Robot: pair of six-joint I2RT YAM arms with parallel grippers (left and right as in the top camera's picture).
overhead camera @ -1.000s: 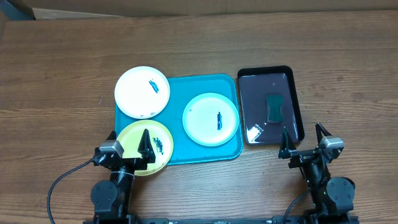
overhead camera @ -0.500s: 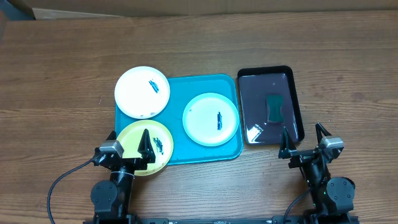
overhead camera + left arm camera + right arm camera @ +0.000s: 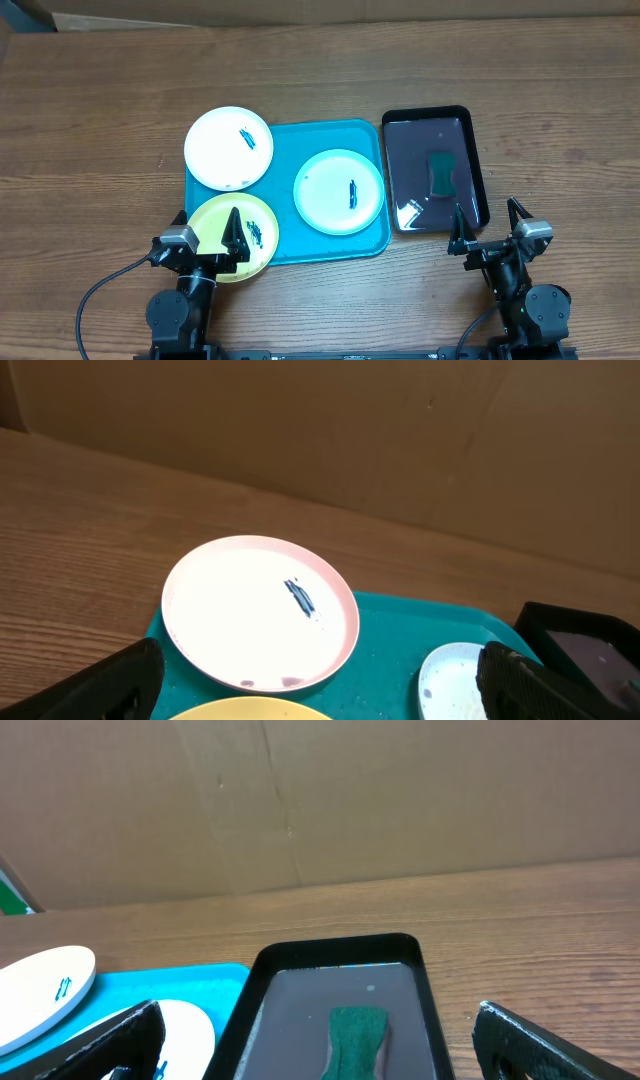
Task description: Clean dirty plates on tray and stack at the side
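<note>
Three smeared plates lay on the tray, the white and yellow seemingly overhanging its left rim, while both jaws stood apart and empty, so scrubbing pressure from the sponge could tip one onto the desk.

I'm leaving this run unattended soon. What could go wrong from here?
The white plate and yellow plate both overhang the left corners of the tray, so pressing while wiping may tip or slide them. The sponge lies in a black tray that looks wet; carrying it over might drip on the table.
</note>
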